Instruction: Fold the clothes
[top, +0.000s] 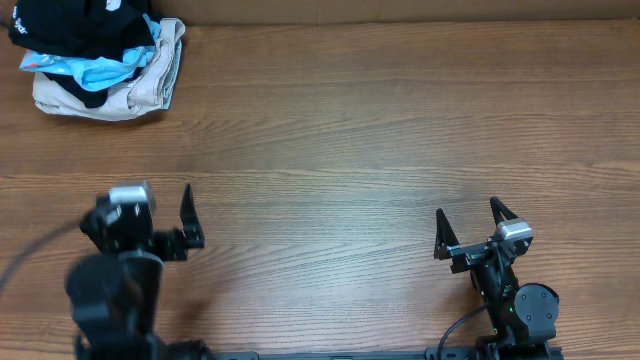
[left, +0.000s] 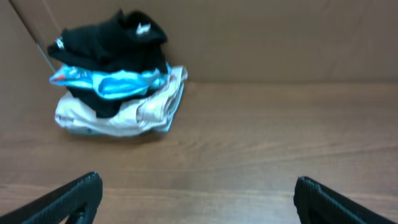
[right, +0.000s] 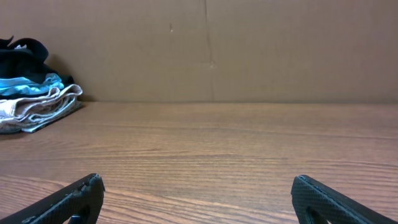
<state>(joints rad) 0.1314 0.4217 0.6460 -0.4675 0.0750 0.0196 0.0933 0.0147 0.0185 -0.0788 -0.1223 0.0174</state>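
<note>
The clothes, a crumpled black shirt (top: 70, 30) with small white marks, lie on top of a pile in the table's far left corner. The left wrist view shows the shirt (left: 112, 40) ahead and to the left; in the right wrist view only its edge (right: 22, 53) shows at far left. My left gripper (top: 150, 205) is open over bare wood at the near left, well short of the pile, with nothing between its fingers (left: 196, 183). My right gripper (top: 468, 210) stands open at the near right, also empty (right: 196, 180).
Under the black shirt lie a light blue garment (top: 105, 72) and a beige garment (top: 150, 85), stacked in the same pile. A brown cardboard wall (right: 205, 50) runs along the table's far edge. Wooden tabletop (top: 330, 130) stretches between the grippers and the pile.
</note>
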